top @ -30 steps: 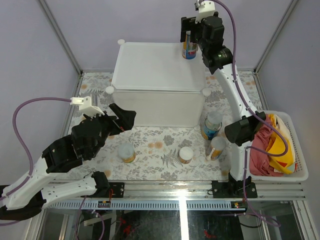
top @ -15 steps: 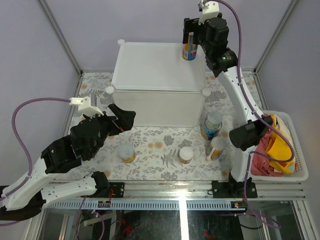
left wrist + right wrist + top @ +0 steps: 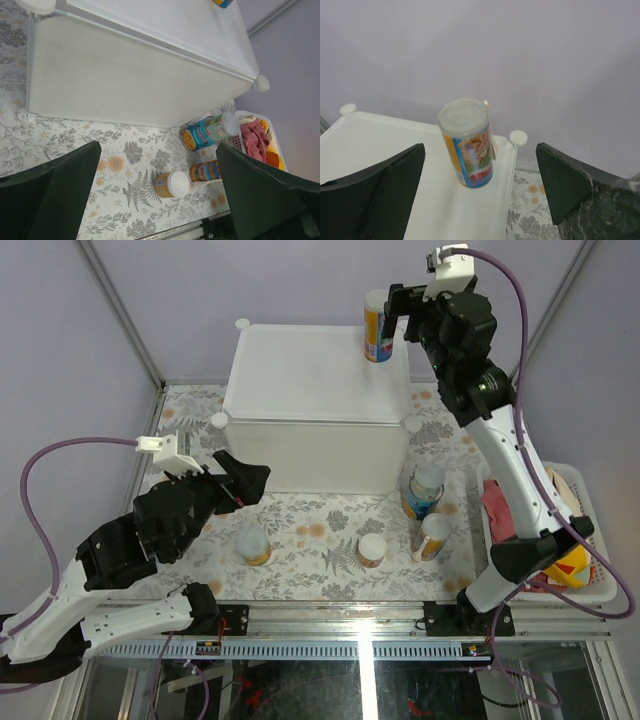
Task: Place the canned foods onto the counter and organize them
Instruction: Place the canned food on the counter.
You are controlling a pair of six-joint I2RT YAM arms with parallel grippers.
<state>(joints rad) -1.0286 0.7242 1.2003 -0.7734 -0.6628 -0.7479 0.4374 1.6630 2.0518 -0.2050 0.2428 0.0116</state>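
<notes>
Right claw [image 3: 400, 312]: fingers spread wide, nothing held. The tall yellow-and-blue can [image 3: 467, 145] stands upright just ahead of it, centred on the gap and touching neither finger. The can sits on the counter [image 3: 310, 380] at the top's corner nearest this claw, beside a round corner knob [image 3: 518, 137].

Left claw [image 3: 245, 480]: also wide open and empty, hanging over the floral table [image 3: 320, 525]. The front wall of the counter lies straight ahead of it.

Cans not yet on the counter, by the left wrist view:
- blue-labelled tin [image 3: 207, 131], ahead and toward the right finger [image 3: 260, 195], close to the counter's front corner.
- blue-and-orange can [image 3: 205, 170], nearer the claw than the tin, same side.
- short can with a white lid [image 3: 171, 184], roughly mid-gap.
- a fourth can [image 3: 252, 545], on the table behind this claw's tips, toward the arm bases; seen only from the top.

White basket of cloth [image 3: 600, 580] sits beyond the tin, well apart from both claws.
</notes>
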